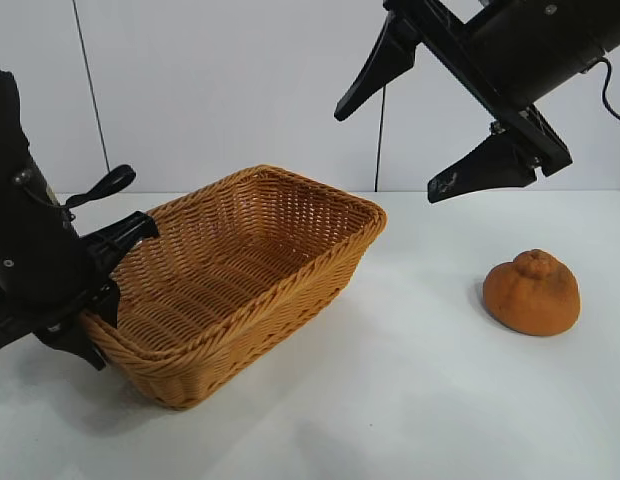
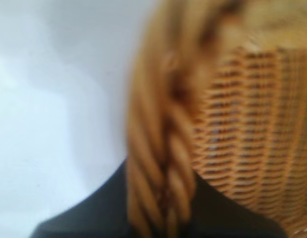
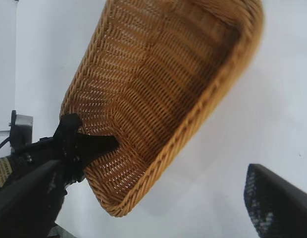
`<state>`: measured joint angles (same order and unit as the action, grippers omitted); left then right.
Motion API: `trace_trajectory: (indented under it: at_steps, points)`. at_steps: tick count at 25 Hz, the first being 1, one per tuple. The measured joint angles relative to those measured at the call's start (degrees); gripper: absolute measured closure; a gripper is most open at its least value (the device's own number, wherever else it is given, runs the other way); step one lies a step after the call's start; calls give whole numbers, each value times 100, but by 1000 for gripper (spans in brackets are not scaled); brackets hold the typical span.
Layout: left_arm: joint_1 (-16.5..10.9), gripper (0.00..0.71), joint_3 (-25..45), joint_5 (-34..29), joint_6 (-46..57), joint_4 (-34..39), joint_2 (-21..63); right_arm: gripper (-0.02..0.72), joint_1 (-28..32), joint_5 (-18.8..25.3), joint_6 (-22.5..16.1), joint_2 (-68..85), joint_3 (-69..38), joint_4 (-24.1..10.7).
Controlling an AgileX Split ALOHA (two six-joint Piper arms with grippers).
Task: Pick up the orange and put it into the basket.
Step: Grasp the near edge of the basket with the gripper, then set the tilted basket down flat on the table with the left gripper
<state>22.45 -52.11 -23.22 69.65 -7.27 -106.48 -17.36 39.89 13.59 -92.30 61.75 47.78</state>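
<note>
— Any writing or labels legible?

— None I can read. The left gripper pinches the basket by its braided rim, one finger inside the wall (its arm runs off the frame edge).

— And the right?

— The right gripper hangs above the table with fingers spread wide. The orange sits on the table, well apart from the basket.
</note>
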Motion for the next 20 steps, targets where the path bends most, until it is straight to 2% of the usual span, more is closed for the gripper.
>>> trace_trajectory:
  at_steps: [3, 8, 16, 20]
  points:
    - [-78, 624, -33, -71, -134, -138, 17, 26, 0, 11, 0, 0, 0, 0]
    - [-532, 624, -492, -751, -770, -256, 189, 26, 0, 11, 0, 0, 0, 0]
    - [-1284, 624, -1645, -1495, -3012, -1244, 87, 26, 0, 11, 0, 0, 0, -5]
    - [-1479, 624, -2275, -2249, -4097, -1486, -363, 26, 0, 17, 0, 0, 0, -5]
